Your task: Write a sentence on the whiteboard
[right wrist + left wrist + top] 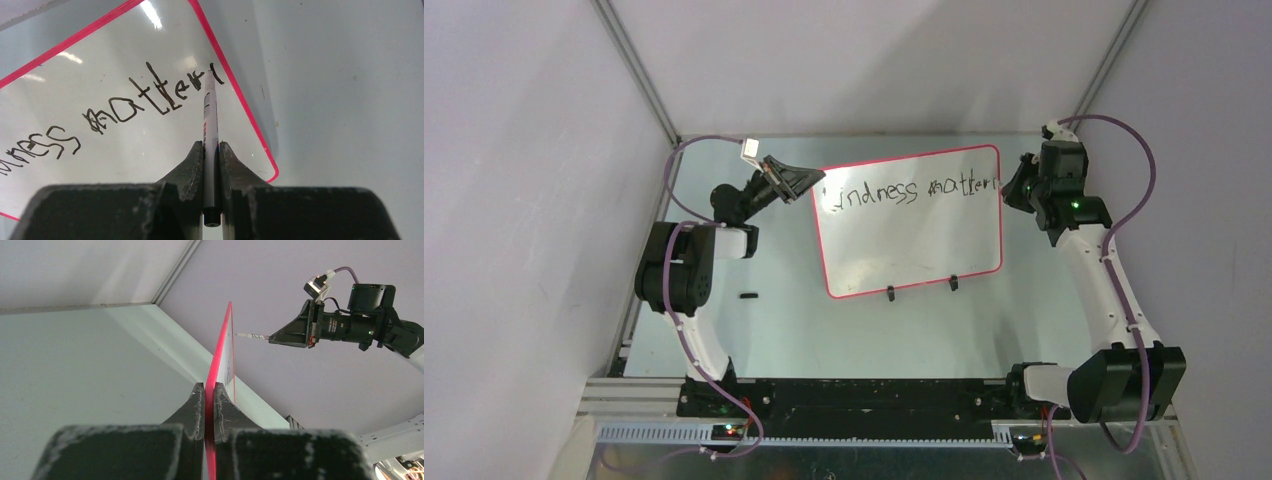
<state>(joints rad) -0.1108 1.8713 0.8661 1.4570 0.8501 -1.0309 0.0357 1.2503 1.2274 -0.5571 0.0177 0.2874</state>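
Note:
The whiteboard (pixel 914 240), white with a red-pink rim, stands tilted on two black clip feet. The sentence (pixel 894 192) in black marker reads "Kindness matter" plus one more stroke, in one line along the top. My left gripper (pixel 809 180) is shut on the whiteboard's left rim (pixel 210 405). My right gripper (pixel 1021 185) is shut on a white marker (pixel 210 130). The marker tip rests at the board's top right, just left of the last stroke of the sentence (pixel 150 97). In the left wrist view the marker (pixel 251 335) points at the board's face (pixel 227 355).
A small black marker cap (pixel 747 296) lies on the pale green table left of the board. Grey walls with metal corner rails close in the back and sides. The arm bases sit on a black rail (pixel 864 395) at the near edge.

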